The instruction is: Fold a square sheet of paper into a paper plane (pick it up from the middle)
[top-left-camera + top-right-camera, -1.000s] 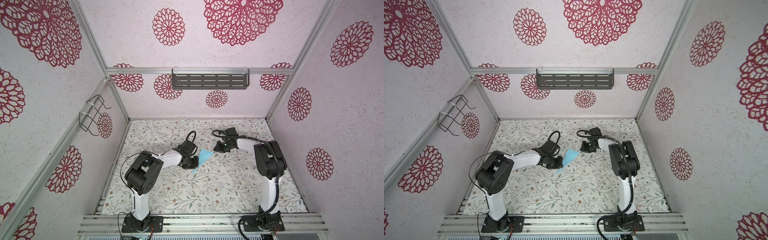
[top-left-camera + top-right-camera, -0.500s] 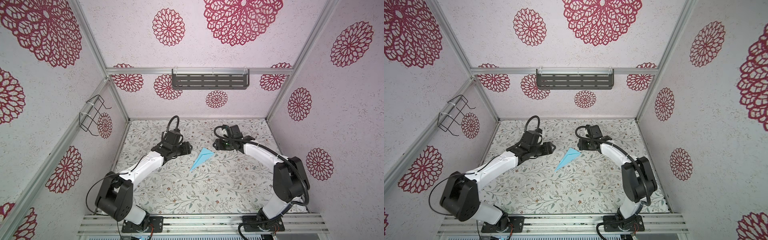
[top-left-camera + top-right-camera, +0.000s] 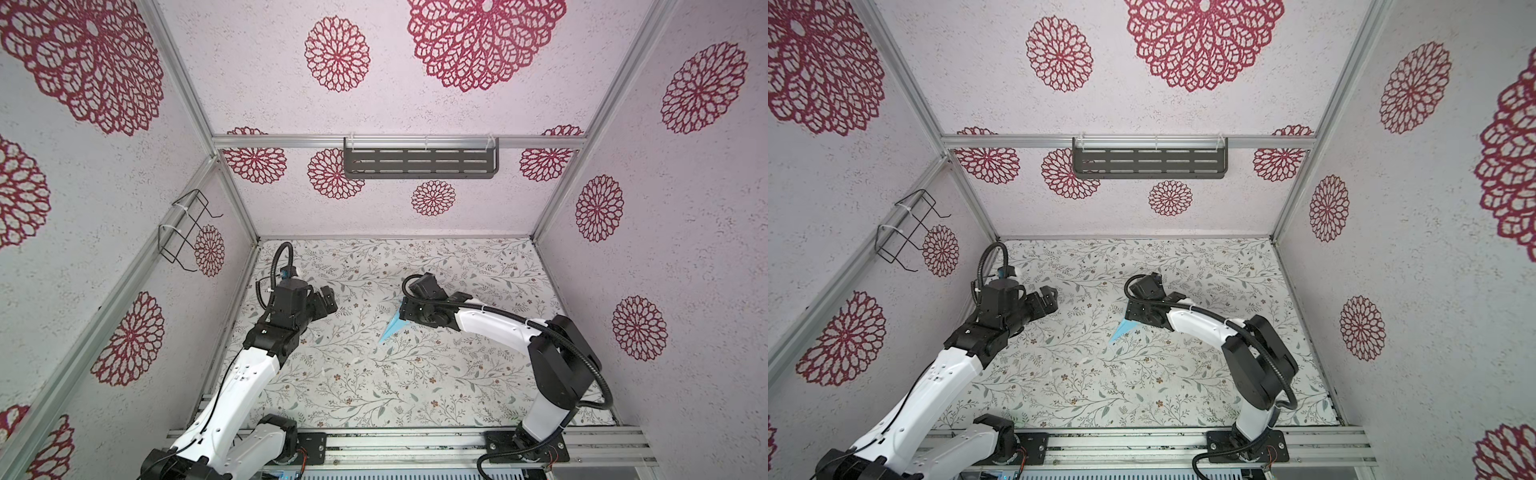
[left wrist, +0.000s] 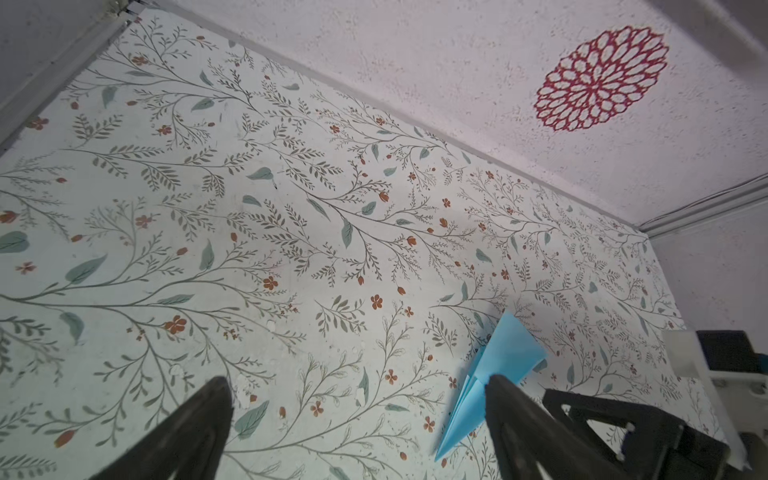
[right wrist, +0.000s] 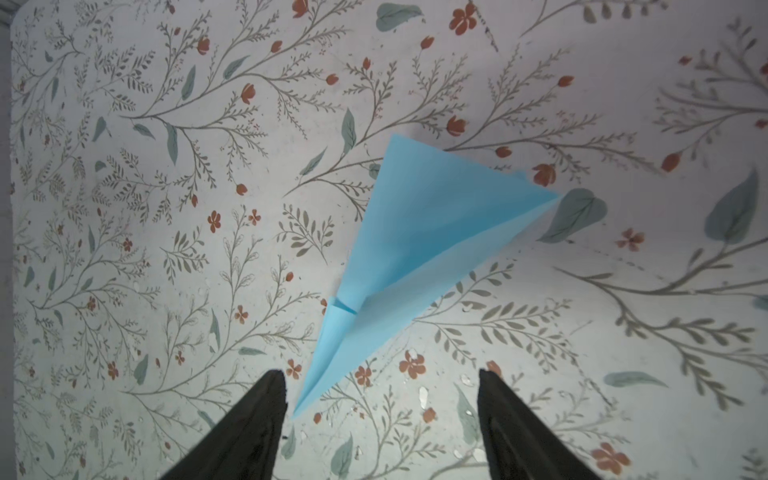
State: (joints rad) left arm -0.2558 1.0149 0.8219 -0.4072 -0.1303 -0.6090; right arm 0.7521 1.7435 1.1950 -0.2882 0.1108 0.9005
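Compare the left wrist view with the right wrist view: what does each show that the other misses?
Left wrist only: a wall and the right arm; a finger covers part of the plane. Right wrist only: the whole plane, nose to tail. Both: the plane lying loose on the table; left gripper and right gripper open, empty.

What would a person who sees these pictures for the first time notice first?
The light-blue paper plane draws the eye first: a folded dart lying on the floral table near the middle, beneath the open right gripper. Next come the big red flower medallions on the pale walls. The left gripper, also open and empty, is apart from it on the left.
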